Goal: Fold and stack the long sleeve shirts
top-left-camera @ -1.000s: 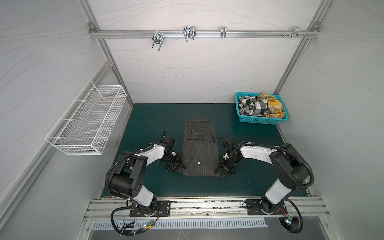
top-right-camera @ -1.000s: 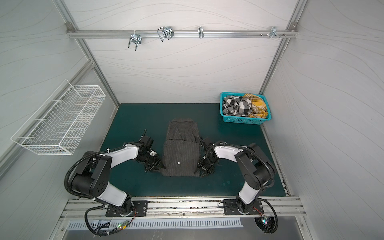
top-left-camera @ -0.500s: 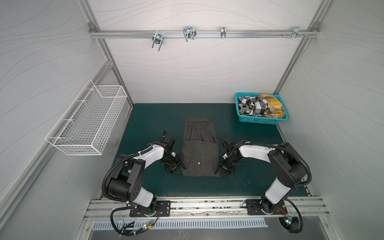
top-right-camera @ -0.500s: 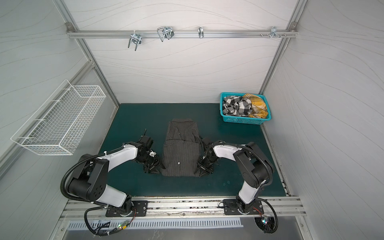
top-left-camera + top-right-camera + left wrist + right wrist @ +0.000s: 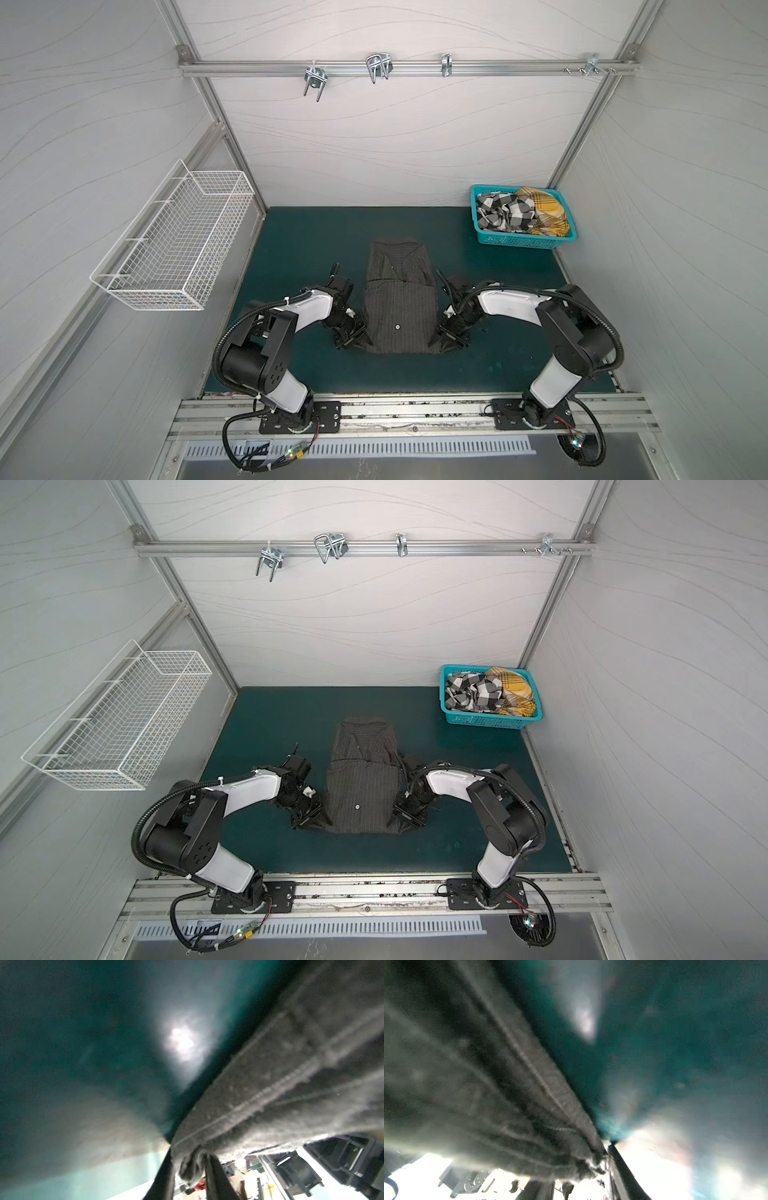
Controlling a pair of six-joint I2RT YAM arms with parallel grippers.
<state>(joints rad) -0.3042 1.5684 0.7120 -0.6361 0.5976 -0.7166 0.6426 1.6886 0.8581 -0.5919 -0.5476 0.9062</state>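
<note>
Jaws of the left gripper point(image 5: 352, 340) and right gripper point(image 5: 452, 338) pinch the near hem corners of the dark charcoal pinstriped shirt point(image 5: 399, 303), lying centred on the green table point(image 5: 299, 237). Raising both corners level toward the collar should keep the fold square.

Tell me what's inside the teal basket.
In the teal basket lie a crumpled black-and-white checked shirt and a mustard-yellow plaid shirt. They cover its floor and anything beneath.

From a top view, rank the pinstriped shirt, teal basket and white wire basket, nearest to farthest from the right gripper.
1. pinstriped shirt: the right gripper is at its near right corner.
2. teal basket: far right corner.
3. white wire basket: on the left wall.
</note>
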